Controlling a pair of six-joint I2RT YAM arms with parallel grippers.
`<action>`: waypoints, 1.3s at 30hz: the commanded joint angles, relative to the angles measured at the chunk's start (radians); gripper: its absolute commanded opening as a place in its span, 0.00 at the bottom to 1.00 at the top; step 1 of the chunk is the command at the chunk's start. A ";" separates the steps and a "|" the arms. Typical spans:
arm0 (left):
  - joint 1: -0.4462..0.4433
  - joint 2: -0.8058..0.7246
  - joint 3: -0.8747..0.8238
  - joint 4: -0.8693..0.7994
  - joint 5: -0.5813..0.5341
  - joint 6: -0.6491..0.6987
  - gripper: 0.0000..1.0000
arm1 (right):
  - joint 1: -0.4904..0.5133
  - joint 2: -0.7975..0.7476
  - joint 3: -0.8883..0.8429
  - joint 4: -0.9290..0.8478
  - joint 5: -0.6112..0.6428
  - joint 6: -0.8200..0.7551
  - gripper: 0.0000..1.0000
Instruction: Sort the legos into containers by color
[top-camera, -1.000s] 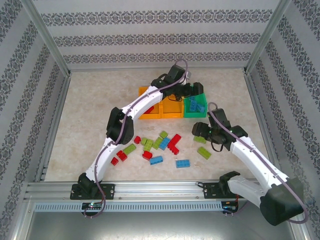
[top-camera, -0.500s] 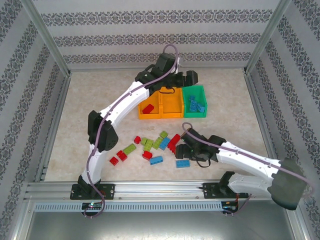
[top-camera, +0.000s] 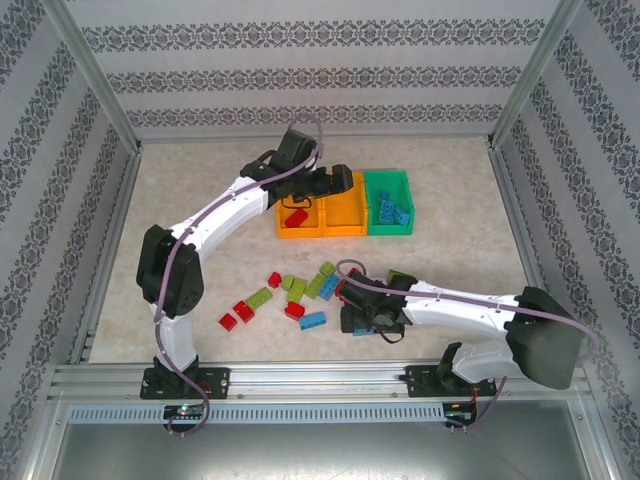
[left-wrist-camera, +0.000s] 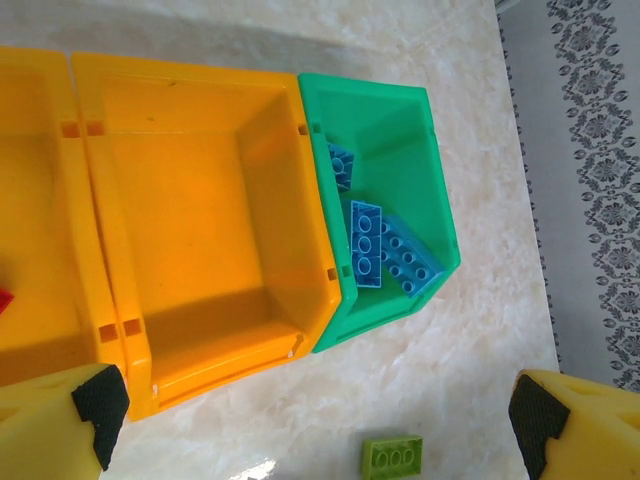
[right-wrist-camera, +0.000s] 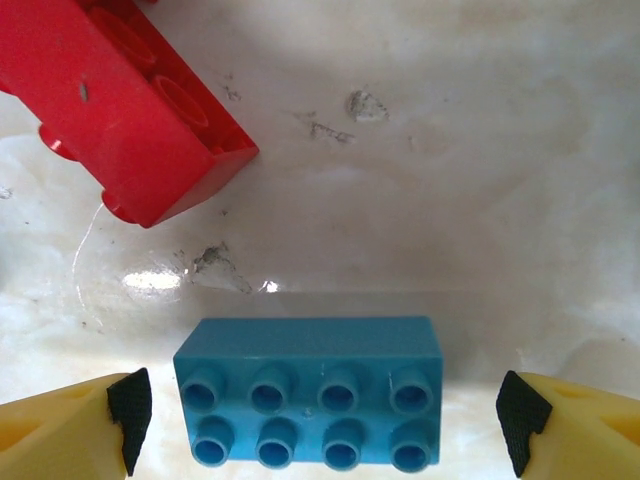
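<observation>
Right end effector (right-wrist-camera: 325, 408): low over the table (top-camera: 450, 250), fingers spread wide either side of a blue brick (right-wrist-camera: 308, 395), not gripping it; red brick (right-wrist-camera: 120, 100) just beyond. Loose legos (top-camera: 295, 288): scattered mid-table. Left end effector (left-wrist-camera: 318, 415): wide open, empty, above the containers (top-camera: 320, 232); blue bricks (left-wrist-camera: 385, 250) lie in the green bin (left-wrist-camera: 400, 130).

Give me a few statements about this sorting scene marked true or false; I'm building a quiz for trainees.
1. The green bin holds blue bricks. True.
2. The middle orange bin holds lime bricks. False: nothing lies in it.
3. The right tool is shut on a brick. False: its jaws stand open either side of a loose blue brick.
4. A red brick lies in the left orange bin. True.
</observation>
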 joint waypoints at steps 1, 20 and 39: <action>0.016 -0.067 -0.043 0.068 -0.019 0.003 1.00 | 0.013 0.048 0.027 0.011 0.022 -0.003 0.92; 0.064 -0.206 -0.228 0.026 -0.080 0.038 0.99 | -0.115 -0.071 0.071 -0.054 0.081 -0.085 0.55; 0.064 -0.326 -0.446 -0.017 -0.096 0.102 1.00 | -0.765 0.343 0.710 -0.010 -0.121 -0.548 0.56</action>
